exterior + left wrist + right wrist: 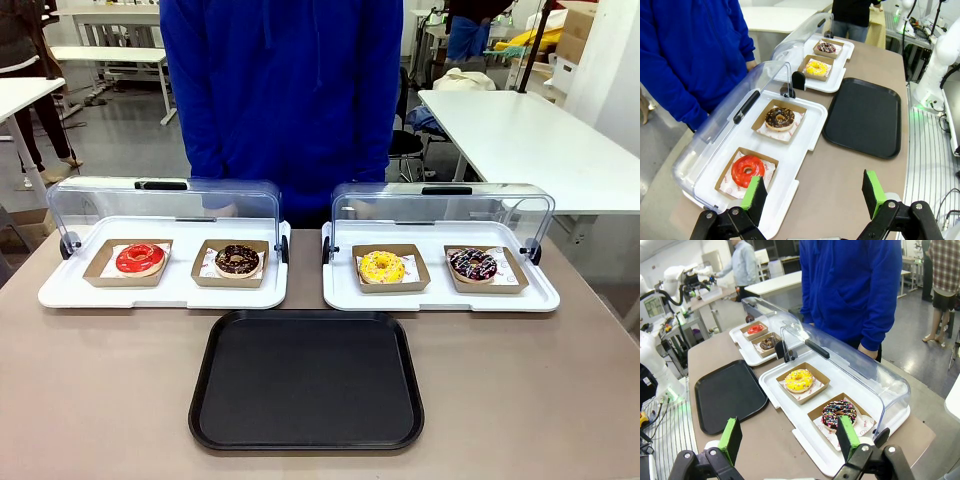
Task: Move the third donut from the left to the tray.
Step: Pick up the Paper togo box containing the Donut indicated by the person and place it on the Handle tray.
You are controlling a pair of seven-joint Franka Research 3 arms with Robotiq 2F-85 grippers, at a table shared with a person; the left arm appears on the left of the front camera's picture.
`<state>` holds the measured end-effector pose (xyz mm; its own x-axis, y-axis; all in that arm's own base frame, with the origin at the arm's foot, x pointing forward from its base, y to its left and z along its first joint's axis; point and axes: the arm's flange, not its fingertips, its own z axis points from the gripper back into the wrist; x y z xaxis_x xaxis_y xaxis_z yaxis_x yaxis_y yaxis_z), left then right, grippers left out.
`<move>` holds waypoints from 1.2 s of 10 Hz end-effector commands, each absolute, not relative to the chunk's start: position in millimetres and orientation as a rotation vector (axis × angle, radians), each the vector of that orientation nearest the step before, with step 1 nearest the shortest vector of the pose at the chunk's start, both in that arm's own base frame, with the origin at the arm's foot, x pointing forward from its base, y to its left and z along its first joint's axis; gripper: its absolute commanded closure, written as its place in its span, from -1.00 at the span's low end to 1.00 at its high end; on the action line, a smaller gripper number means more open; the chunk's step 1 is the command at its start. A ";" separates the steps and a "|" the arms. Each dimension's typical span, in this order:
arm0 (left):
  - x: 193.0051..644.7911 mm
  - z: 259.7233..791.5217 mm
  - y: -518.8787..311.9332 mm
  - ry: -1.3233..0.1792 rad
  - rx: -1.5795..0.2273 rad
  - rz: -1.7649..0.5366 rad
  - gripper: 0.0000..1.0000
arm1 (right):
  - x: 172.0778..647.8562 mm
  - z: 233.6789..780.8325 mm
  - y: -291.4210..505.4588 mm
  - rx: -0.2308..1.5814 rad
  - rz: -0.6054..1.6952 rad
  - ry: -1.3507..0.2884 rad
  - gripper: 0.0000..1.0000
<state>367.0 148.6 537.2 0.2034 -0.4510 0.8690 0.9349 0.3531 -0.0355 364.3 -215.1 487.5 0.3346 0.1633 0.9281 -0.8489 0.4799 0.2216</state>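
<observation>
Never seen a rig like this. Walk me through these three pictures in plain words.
Two robot arms share a table with a person in blue. The front picture looks across it from between the arms; the other two come from wrist cameras, so the left arm's fingers and the right arm's fingers rise from below, open and empty. Two white lidded trays hold four boxed donuts, including the yellow donut. The black tray lies bare in front.

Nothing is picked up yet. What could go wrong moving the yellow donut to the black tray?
The yellow donut sits in a shallow cardboard box; a pinch may smear the icing or drag the box along. The sprinkled chocolate donut lies in the next box and could be bumped. The raised clear lid stands close behind.
</observation>
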 end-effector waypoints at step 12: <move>368.1 537.9 148.3 -0.924 -0.670 -1.090 -1.00 | 368.4 489.2 -215.9 0.823 0.784 -1.052 -1.00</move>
